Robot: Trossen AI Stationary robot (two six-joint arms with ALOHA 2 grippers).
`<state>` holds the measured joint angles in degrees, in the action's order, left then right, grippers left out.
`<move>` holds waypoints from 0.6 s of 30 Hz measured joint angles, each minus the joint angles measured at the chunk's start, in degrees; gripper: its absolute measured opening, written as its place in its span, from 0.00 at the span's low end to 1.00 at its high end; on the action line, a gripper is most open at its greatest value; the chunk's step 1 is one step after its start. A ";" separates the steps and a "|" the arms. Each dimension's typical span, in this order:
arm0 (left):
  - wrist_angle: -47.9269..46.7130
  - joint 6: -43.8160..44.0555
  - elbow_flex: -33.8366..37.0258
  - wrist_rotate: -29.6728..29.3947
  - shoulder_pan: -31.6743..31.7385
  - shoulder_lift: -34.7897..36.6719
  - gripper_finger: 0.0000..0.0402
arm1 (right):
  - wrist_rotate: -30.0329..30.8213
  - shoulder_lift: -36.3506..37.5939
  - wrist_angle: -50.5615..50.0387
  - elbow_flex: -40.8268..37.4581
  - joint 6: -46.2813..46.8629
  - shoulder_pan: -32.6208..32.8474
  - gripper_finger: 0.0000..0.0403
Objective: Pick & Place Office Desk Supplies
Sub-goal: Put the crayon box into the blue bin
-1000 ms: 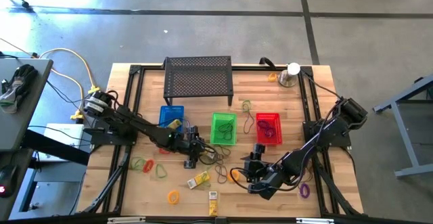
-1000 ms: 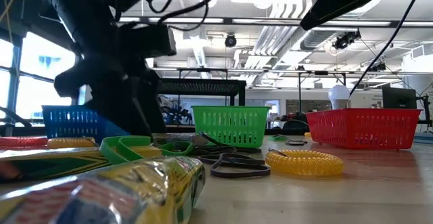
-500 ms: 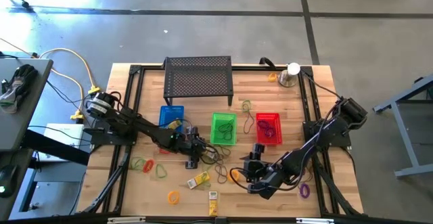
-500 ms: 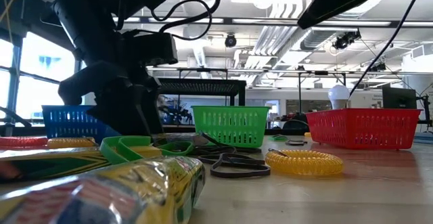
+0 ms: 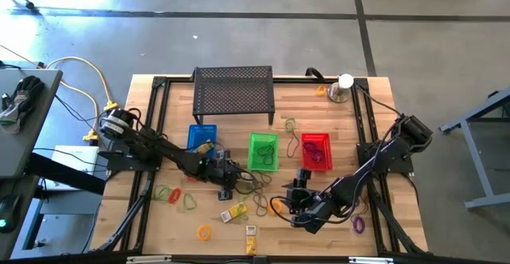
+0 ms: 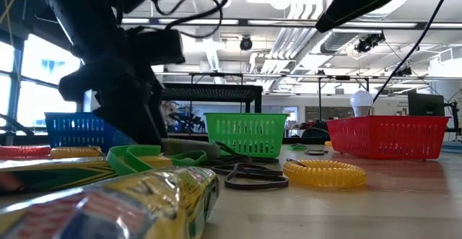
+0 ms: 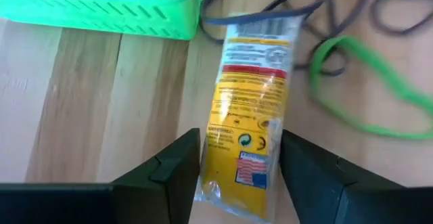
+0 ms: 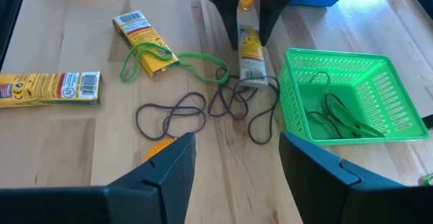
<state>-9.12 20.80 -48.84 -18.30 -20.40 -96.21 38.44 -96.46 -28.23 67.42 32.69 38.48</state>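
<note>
My left gripper (image 7: 240,143) is open, low over the table near the green basket (image 5: 264,151). Its fingers stand on either side of a yellow packet (image 7: 247,109) that lies flat on the wood. The right wrist view shows the same gripper (image 8: 249,14) straddling that packet (image 8: 249,51). My right gripper (image 8: 237,143) is open and hovers over the near middle of the table (image 5: 295,208), above an orange coil (image 6: 325,172). Dark loops (image 8: 203,109), a green loop (image 8: 176,58) and two more yellow packets (image 8: 145,38) (image 8: 47,88) lie loose on the table. My left gripper's fingers (image 7: 183,166) come down from above at the packet's near end (image 7: 237,183), one on each long side, with the packet flat on the table. Whether they touch it I cannot tell.
The blue basket (image 5: 202,135), green basket and red basket (image 5: 315,151) stand in a row mid-table. Green loops lie in the green basket (image 8: 338,116). A black mesh shelf (image 5: 233,95) and a silver cup with a white ball (image 5: 343,88) stand at the far edge. Orange (image 5: 205,232) and purple (image 5: 358,224) loops lie near the front.
My left gripper has shifted a little toward the table's left, staying low over the packet. Nothing on the table has visibly moved.
</note>
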 joint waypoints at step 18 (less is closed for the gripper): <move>-4.16 6.23 -0.13 -3.54 -7.68 10.59 0.46 | -0.02 -0.01 0.24 0.00 0.00 0.04 0.50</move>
<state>-13.29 27.03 -48.97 -21.84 -28.07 -85.63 38.41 -96.47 -27.99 67.42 32.69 38.52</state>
